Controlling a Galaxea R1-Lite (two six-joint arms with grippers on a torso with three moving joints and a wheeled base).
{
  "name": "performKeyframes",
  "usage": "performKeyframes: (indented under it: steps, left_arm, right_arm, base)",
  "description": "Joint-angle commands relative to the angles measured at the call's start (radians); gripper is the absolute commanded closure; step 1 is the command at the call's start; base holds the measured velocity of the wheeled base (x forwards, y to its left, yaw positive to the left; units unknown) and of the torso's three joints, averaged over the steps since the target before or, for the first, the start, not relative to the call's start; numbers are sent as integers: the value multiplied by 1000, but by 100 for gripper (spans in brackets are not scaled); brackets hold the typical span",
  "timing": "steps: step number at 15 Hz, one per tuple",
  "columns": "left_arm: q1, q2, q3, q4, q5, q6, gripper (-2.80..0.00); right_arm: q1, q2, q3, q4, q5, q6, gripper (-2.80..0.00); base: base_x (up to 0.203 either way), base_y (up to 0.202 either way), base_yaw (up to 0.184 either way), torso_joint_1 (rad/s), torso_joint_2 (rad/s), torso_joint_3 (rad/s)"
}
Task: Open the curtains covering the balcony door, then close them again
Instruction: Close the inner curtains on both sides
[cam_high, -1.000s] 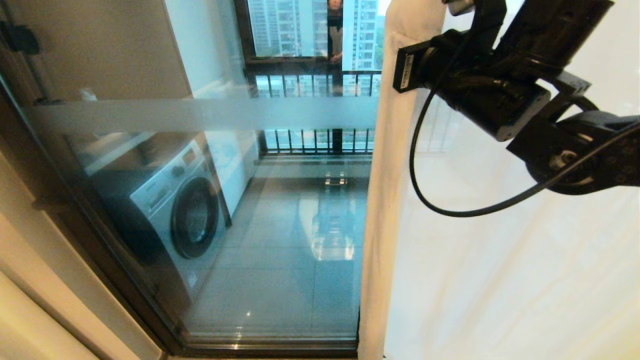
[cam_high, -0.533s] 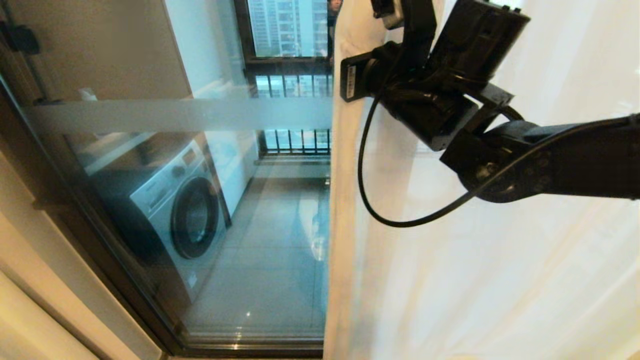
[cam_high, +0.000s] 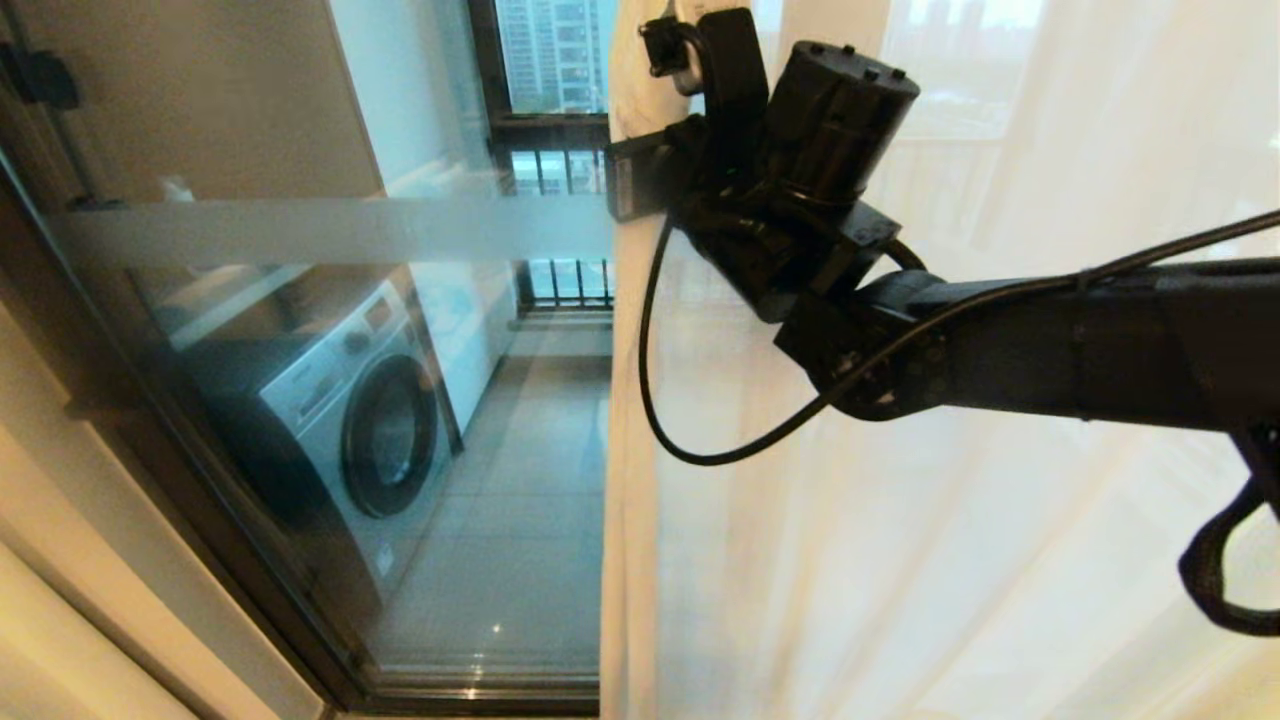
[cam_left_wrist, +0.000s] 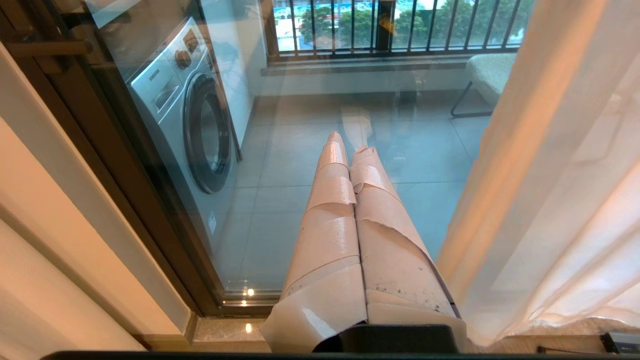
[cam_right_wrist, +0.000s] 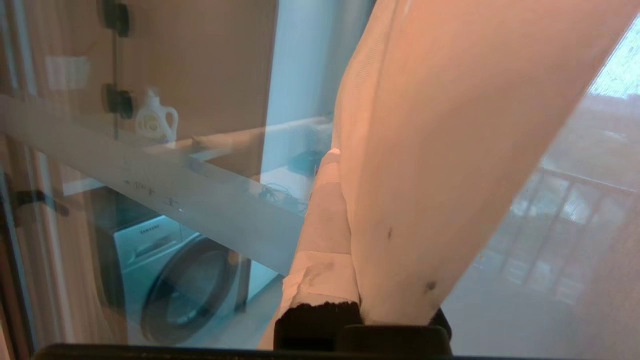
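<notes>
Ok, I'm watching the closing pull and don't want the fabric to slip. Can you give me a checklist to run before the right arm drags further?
1. Right gripper shut on the cream opaque curtain edge: ok; the fabric runs between its taped fingers.
2. Thin white sheer curtain following behind the edge: ok.
3. Glass balcony door with its dark frame fully covered: not ok; the glass toward the robot's left is bare, and the grey front-loading washing machine shows through it.
4. Left gripper shut, holding nothing, apart from the curtain: ok.
5. Black cable looping under the right wrist clear of the fabric: cannot tell.
</notes>
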Motion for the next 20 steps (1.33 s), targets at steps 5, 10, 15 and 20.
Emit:
performKeyframes:
  steps: [5,10,15,20]
  left_arm:
    - [0,0,0,1,0,0,0]
    - [0,0,0,0,0,0,0]
    - [0,0,0,-1,0,0,0]
    - [0,0,0,1,0,0,0]
  right_arm:
    - [13,84,-49,-71,-3,-9,0]
    - [10,91,-49,-88,-4,-29,0]
    - [10,73,-48,-86,-3,-31,-280]
    - [10,-38,19,-76,-1,-30,-280]
  base:
    - [0,0,0,0,0,0]
    - [0,0,0,0,0,0]
    - [0,0,0,0,0,0]
    - [0,0,0,0,0,0]
